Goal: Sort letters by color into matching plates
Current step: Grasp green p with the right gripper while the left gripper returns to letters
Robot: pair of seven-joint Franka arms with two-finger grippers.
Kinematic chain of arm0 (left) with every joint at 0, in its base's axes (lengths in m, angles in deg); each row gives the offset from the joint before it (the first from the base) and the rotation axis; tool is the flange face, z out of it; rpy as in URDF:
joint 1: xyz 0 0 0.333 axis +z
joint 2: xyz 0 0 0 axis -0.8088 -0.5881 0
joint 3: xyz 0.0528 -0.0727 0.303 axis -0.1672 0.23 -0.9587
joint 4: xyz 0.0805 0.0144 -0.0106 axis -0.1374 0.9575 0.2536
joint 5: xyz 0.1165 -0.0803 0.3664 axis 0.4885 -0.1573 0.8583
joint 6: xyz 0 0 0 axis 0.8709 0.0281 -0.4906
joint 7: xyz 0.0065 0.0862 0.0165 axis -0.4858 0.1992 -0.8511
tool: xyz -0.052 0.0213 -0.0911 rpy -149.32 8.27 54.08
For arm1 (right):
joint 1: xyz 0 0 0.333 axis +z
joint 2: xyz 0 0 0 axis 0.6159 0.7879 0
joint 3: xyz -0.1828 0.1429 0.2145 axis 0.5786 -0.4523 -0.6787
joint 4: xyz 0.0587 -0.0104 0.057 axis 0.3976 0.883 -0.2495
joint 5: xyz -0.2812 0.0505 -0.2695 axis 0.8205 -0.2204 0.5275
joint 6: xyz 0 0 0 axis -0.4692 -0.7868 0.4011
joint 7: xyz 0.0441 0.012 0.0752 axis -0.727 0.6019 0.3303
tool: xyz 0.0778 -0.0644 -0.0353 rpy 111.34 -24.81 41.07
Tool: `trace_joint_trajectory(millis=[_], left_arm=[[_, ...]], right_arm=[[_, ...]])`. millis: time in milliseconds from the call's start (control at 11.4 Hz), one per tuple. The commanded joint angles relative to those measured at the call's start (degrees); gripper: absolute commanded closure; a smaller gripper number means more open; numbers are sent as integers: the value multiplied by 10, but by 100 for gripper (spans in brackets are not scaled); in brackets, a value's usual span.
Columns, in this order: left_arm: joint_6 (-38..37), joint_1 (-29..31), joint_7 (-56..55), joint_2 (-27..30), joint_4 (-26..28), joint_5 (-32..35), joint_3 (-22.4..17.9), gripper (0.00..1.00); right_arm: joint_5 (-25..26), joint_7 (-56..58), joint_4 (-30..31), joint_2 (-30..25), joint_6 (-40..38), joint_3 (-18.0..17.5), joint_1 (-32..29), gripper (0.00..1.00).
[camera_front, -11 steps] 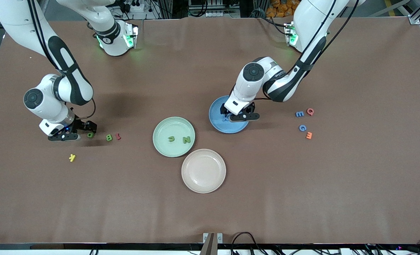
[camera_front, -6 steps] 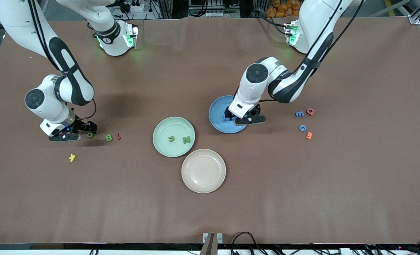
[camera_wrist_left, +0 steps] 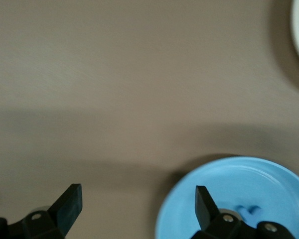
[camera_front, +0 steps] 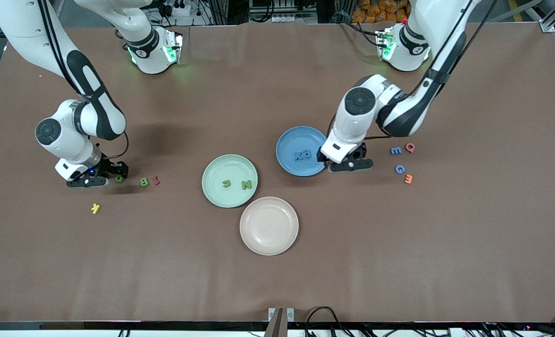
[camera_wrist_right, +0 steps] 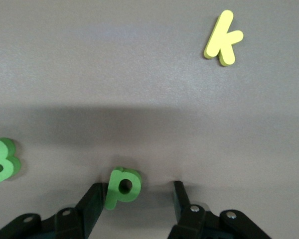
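Left tool: wide open and holding nothing. Was low over the blue plate a second ago; now off its edge, rising over the bare counter between that plate and the little heap of letters at the left arm's end. Means two blue letters are already home in the middle of the frame: the blue X and a round blue letter touching it. Two more left to fetch, the blue m and the blue G.

Right tool: down at the counter, was wide a second ago, now closing in. One finger on each side of the green p, one finger touching it, a small gap at the other. Not squeezed tight yet. Means that p is likely next for the green plate, where a green S and a green N already lie. Green B waiting just beside.

Hard to see: in the front view the p half hidden by the tool. In the left wrist view only a bit of blue letter peeking past a finger, the rest of the blue plate cut off at the lower edge. Cannot tell which letter the round blue one is.
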Motion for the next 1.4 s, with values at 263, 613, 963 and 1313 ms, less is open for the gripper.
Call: trace_joint_trajectory(millis=[263,613,963,1313], left_arm=[[-17,73,94,39,41,19,5,0],[0,106,122,43,61,20,4,0],[111,184,147,47,131,89,7,0],[150,202,147,37,156,99,7,0]], right_arm=[[6,4,-7,5,4,-8,-7,56],[4,3,-13,5,3,-8,-8,60],[3,0,-18,6,3,-11,-8,62],[3,-2,-20,6,3,-17,-8,69]])
